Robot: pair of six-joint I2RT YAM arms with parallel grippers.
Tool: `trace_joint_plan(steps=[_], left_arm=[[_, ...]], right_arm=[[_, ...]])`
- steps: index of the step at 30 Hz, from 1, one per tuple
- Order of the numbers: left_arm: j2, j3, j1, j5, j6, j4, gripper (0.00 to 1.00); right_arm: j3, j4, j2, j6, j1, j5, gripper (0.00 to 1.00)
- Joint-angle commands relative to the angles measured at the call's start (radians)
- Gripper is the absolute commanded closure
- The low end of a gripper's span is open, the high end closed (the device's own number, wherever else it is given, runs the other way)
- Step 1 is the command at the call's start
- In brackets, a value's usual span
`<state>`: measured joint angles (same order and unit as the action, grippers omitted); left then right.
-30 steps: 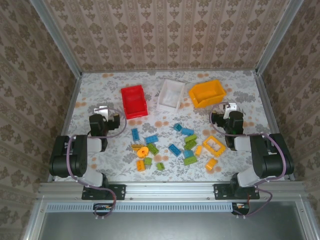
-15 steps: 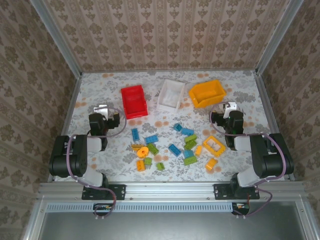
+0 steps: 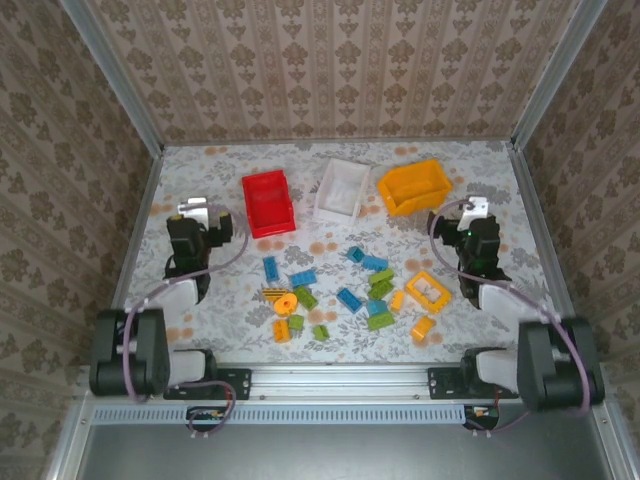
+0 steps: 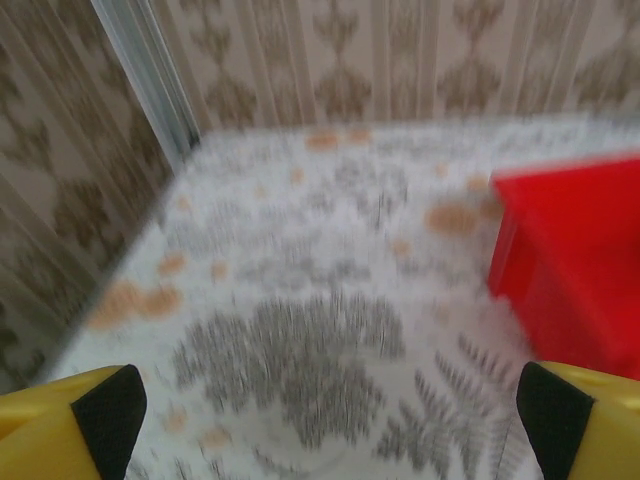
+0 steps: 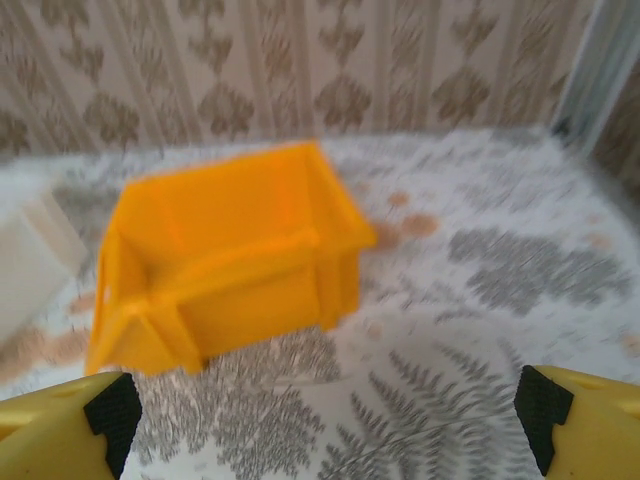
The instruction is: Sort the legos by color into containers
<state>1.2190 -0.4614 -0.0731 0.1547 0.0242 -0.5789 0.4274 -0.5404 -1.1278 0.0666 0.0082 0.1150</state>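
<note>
Blue, green and orange legos lie scattered mid-table, among them a square orange frame (image 3: 428,291), a round orange piece (image 3: 286,302), a blue brick (image 3: 270,268) and a green brick (image 3: 380,321). Behind them stand the red bin (image 3: 267,202), the white bin (image 3: 340,190) and the orange-yellow bin (image 3: 413,186). My left gripper (image 3: 196,215) hovers left of the red bin (image 4: 575,265), open and empty, yellow fingertips (image 4: 75,420) wide apart. My right gripper (image 3: 474,213) stands right of the orange-yellow bin (image 5: 225,255), open and empty, fingertips (image 5: 585,420) at the frame corners.
Patterned walls and metal frame posts (image 3: 145,130) enclose the floral table. A corner post (image 4: 150,70) rises far left of my left gripper. The white bin's edge (image 5: 30,265) shows left of the orange-yellow bin. Bare cloth lies under both grippers.
Both arms have lifted nearly straight up; the left gripper moved up beside the red bin, the right gripper up beside the orange-yellow bin. The legos have not moved.
</note>
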Motion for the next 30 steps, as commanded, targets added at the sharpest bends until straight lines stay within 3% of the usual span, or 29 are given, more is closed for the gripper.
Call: trace_joint_plan(steps=[1, 3, 4, 6, 8, 10, 14, 21, 30], left_arm=[[-0.157, -0.124, -0.077, 0.110, 0.032, 0.213, 0.00], [-0.205, -0.257, -0.140, 0.188, -0.047, 0.401, 0.00], [-0.206, -0.352, -0.149, 0.184, -0.175, 0.584, 0.00], [-0.177, -0.491, -0.134, 0.055, -0.369, 0.835, 0.00], [-0.130, -0.523, -0.082, -0.196, -0.453, 0.839, 0.00], [-0.079, -0.581, -0.071, -0.277, -0.507, 0.894, 0.00], [-0.006, -0.675, -0.223, -0.213, -0.449, 0.956, 0.00], [0.156, -0.767, -0.375, -0.216, -0.429, 0.961, 0.01], [0.391, -0.952, -0.420, -0.276, -0.381, 0.993, 0.12]], right_arm=[[0.174, 0.331, 0.203, 0.077, 0.013, 0.107, 0.00], [0.309, 0.563, 0.247, 0.297, 0.012, 0.152, 0.00], [0.375, 0.670, 0.252, 0.396, 0.010, 0.133, 0.00], [0.408, 0.725, 0.243, 0.488, -0.003, 0.014, 0.00], [0.482, 0.746, 0.170, 0.526, -0.010, -0.133, 0.00], [0.607, 0.925, 0.037, 0.593, 0.017, -0.124, 0.04], [0.753, 1.072, -0.181, 0.694, 0.053, -0.064, 0.27], [0.843, 1.070, -0.427, 0.851, 0.055, -0.060, 0.22], [0.972, 1.039, -0.662, 0.918, 0.058, -0.069, 0.25]])
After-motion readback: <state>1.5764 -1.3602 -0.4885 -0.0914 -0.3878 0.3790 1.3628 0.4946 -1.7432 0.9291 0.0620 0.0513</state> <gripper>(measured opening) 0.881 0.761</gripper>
